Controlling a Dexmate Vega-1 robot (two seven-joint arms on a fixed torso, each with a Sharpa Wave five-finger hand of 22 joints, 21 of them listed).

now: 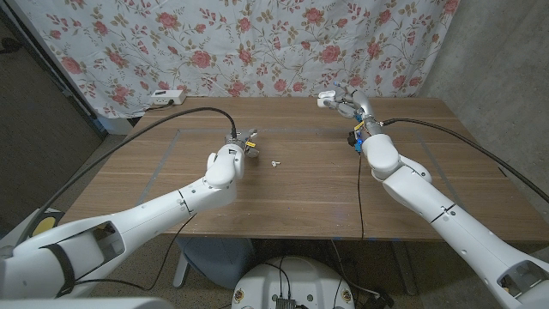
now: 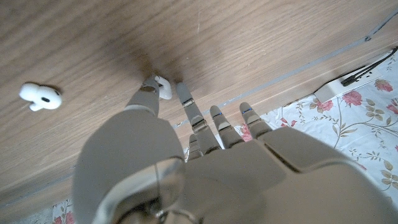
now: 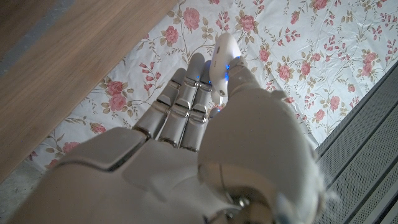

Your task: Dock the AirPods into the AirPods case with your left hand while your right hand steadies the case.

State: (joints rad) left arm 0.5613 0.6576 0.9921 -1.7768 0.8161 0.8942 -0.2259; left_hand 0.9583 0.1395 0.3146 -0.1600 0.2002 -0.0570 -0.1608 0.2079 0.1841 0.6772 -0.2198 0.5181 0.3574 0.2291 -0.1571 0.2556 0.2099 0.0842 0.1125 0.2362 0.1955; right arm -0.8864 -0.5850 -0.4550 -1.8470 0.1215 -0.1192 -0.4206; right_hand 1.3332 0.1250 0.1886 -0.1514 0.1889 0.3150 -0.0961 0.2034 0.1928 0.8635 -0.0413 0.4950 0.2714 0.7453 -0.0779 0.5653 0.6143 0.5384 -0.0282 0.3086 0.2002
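On the brown wooden table [image 1: 300,197], before a flowery cloth [image 1: 257,43], the left robot hand [image 1: 233,159] pinches one smooth white AirPod [image 2: 163,87]. Another AirPod [image 1: 274,162] lies just beside it. The right robot hand [image 1: 347,103] holds the rounded white case [image 1: 326,100].

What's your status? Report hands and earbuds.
Left hand pinching one earbud. Right hand holding case aloft. Second earbud loose on table. Nothing blocking.

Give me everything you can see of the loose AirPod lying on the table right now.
The loose AirPod is glossy white plastic, a rounded bud with a short stem, lying on its side on the bare wooden table. Nothing touches it. In the head view it sits just to the right of the left hand, apart from its fingers.
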